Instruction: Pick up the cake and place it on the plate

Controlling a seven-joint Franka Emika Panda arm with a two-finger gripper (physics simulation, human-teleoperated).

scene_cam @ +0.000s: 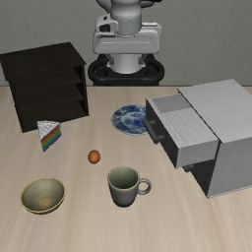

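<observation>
Fingers spread or squeezed shut? I cannot tell that from the white robot arm [126, 39] at the far side. Closest of all, a pale green bowl [43, 195] sits on the light wood counter [98, 221], toward the exterior view's left. Just to its right stands a grey-green mug [123, 184], and its handle sticks out to the exterior view's right. A bit farther back lies a small orange-brown egg [94, 156], on its own. Next comes the cake [48, 134], a slice with a white top and rainbow stripes on its side. It sits on the counter on the exterior view's left, just in front of a black shelf unit [44, 84]. The blue patterned plate [129, 118] lies well apart from the cake, with nothing on it. It is just beside a grey cabinet [221, 133], whose top drawer [179, 126] is pulled out.
</observation>
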